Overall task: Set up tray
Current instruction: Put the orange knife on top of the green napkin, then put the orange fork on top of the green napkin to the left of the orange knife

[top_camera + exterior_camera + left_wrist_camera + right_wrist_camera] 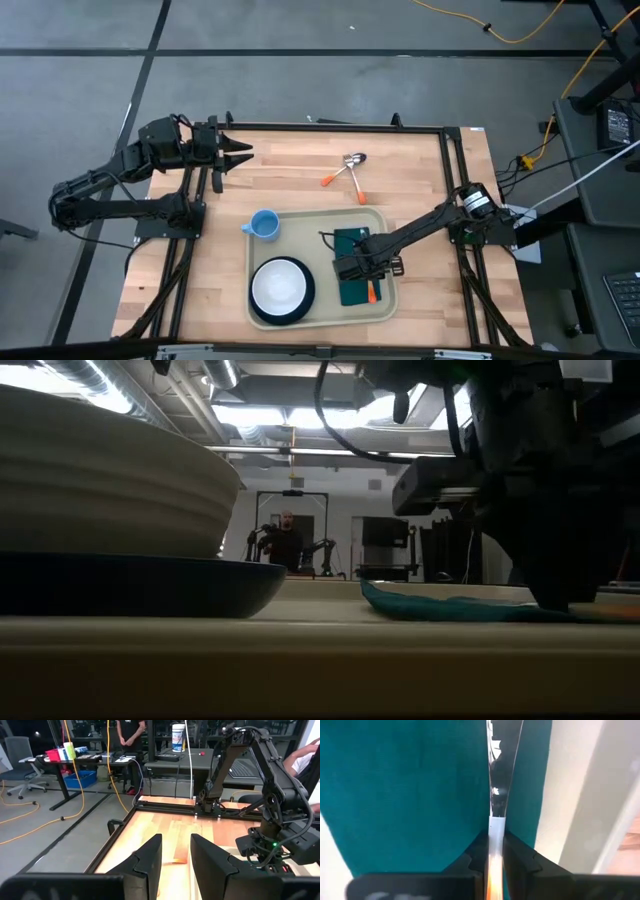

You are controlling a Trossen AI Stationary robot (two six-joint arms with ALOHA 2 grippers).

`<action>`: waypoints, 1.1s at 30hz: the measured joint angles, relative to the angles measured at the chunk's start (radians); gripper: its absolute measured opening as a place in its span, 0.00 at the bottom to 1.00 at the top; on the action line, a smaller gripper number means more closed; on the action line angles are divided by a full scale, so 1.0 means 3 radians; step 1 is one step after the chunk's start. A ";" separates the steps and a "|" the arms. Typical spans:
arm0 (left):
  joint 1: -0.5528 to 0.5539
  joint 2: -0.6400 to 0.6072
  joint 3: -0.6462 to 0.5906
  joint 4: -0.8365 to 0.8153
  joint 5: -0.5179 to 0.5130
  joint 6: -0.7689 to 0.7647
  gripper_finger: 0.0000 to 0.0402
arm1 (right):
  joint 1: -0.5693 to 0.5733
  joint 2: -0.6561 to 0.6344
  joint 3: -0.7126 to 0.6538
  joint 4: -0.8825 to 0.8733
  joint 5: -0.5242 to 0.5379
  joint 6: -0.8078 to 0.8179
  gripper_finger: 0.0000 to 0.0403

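Wooden slats make up the table top (pixel 300 170), ringed by a dark frame, with grey floor and yellow cable beyond it. On the near half of the table lies the tray (pixel 380 312), and it is already partly laid: a white bowl (pixel 280 285) sits on a dark plate (pixel 300 310) at the tray's left side, a blue cup (pixel 264 225) stands at the tray's far-left corner, and a dark green napkin (pixel 352 242) lies on its right side. An orange-handled utensil (pixel 496 790) is over the napkin, pinched between the closed fingers of the right gripper (pixel 350 268), which hovers low above the cloth; the right wrist view shows the fingers squeezed tight on the handle with the metal stem running out across the green fabric. By the look of it, this piece is just being placed. Two more orange-handled utensils (pixel 348 170) lie on the bare wood beyond the tray, so those likely remain to be brought over. The left gripper (pixel 238 155) waits at the far-left edge of the table, fingers parted and empty.
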 joint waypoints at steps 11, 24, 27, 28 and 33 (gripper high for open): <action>0.0000 0.0000 0.0001 0.0000 0.0000 0.0001 0.24 | 0.0000 0.0000 0.0000 -0.0038 0.0079 -0.0024 0.19; 0.0000 0.0000 0.0001 0.0000 0.0000 0.0002 0.24 | 0.0000 0.0000 0.0000 -0.0047 0.0025 -0.0021 0.22; 0.0000 0.0000 0.0001 0.0000 0.0000 0.0002 0.24 | 0.0001 0.0000 0.0028 -0.0085 0.0020 -0.0024 0.24; 0.0000 0.0001 0.0001 0.0000 -0.0001 0.0001 0.24 | 0.0001 0.0000 0.0049 -0.0090 0.0021 -0.0026 0.24; 0.0000 0.0000 0.0001 0.0000 -0.0001 0.0003 0.24 | 0.0001 0.0000 0.0242 -0.0258 0.0187 -0.0031 0.28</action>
